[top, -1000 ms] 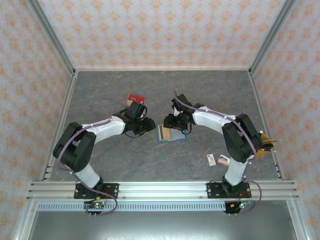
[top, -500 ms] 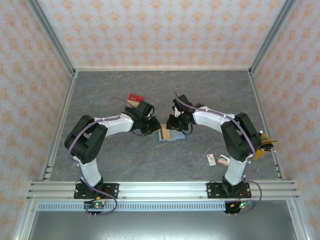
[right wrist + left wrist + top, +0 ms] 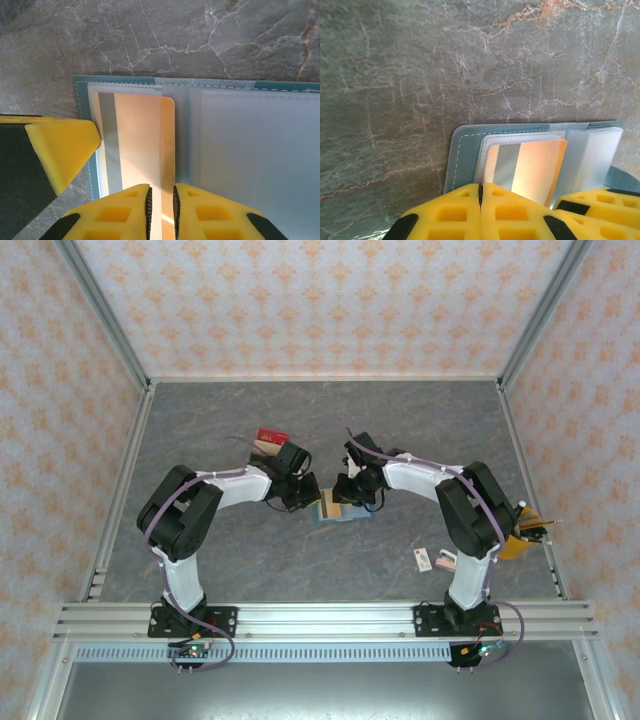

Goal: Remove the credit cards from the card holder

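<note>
**Item: the card holder** [image 3: 338, 510]. Teal folding wallet, lying open and flat on the grey counter [image 3: 300, 570], about mid-counter, between the two arms' tips. The clear sleeves face up.

**Item: tan card** [image 3: 142, 145]. Orange-tan with a grey stripe along one long side. It lies on the left-hand leaf of the card holder, under or partly out of the clear sleeve; which of the two cannot be told.

**Item: red card** [image 3: 271, 435]. On the counter beyond the left arm, well apart from the card holder and resting on a small tan piece. Judged to be out already.

**Item: right gripper** [image 3: 161, 187]. The fingers are drawn close on the near edge of the tan card, which runs into the narrow slit between them. This is not yet a pinch.

**Item: left gripper** [image 3: 480, 186]. The fingers are pressed together with nothing seen between them, at the near edge of the card holder. Whether they bear down on the cover cannot be told.

**Other pieces:** white tag [image 3: 424, 559] and pinkish lump [image 3: 447, 561], near the right arm's base, untouched.

**Progress, as judged:** one card removed and one still in the holder, not yet gripped. The pull-out and set-down remain. The right-hand sleeves look pale; whether they hold a further card cannot be told.
</note>
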